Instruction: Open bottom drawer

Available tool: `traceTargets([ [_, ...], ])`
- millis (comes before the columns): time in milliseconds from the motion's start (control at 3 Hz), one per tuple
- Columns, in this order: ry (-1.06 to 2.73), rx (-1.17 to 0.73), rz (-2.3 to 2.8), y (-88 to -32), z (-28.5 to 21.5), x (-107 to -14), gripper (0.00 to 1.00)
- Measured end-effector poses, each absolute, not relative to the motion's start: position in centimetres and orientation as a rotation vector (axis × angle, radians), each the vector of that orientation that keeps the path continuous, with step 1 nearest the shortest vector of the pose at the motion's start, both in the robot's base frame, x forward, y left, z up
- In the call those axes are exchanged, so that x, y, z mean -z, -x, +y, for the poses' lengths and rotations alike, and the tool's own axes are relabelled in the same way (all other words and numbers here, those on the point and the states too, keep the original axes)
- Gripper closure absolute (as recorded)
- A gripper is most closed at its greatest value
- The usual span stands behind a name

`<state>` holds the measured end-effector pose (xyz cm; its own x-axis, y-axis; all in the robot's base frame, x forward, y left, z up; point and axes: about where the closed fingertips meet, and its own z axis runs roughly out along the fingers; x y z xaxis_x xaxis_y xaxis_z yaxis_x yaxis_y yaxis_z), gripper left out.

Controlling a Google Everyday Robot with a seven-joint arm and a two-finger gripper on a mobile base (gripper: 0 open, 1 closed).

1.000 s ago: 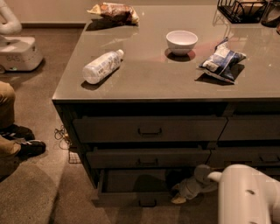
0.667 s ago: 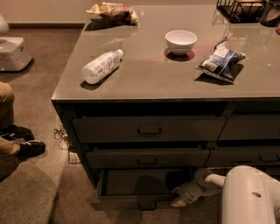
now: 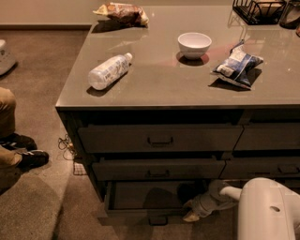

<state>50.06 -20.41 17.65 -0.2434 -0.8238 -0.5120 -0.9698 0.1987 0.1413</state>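
Observation:
The bottom drawer (image 3: 140,212) is the lowest front of the left three-drawer stack. It stands pulled out, its dark inside showing, with a small bar handle (image 3: 158,219) at the middle of its front. My gripper (image 3: 192,211) reaches in low from the right, on a white arm (image 3: 267,211), and sits at the drawer's right front end, just right of the handle. The two drawers (image 3: 159,138) above are shut.
On the grey countertop (image 3: 154,79) lie a plastic bottle (image 3: 108,71), a white bowl (image 3: 194,44), a blue snack bag (image 3: 236,64), a brown bag (image 3: 123,12) and a black wire basket (image 3: 255,9). A person's legs and shoes (image 3: 21,150) are at left. A right-hand drawer stack (image 3: 272,138) adjoins.
The view has not shifted. The drawer stays pulled out, and my gripper has stayed at its right front end, moving a little left and forward.

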Motion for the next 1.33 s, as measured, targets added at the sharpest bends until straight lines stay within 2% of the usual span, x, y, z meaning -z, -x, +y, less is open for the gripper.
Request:
traceTargets([
  [333,1.689,-0.633,2.156,-50.06,-20.49,-17.64,0.74],
  [1333,1.69,-0.639,2.156,-49.87,-20.43,-17.48,0.04],
])
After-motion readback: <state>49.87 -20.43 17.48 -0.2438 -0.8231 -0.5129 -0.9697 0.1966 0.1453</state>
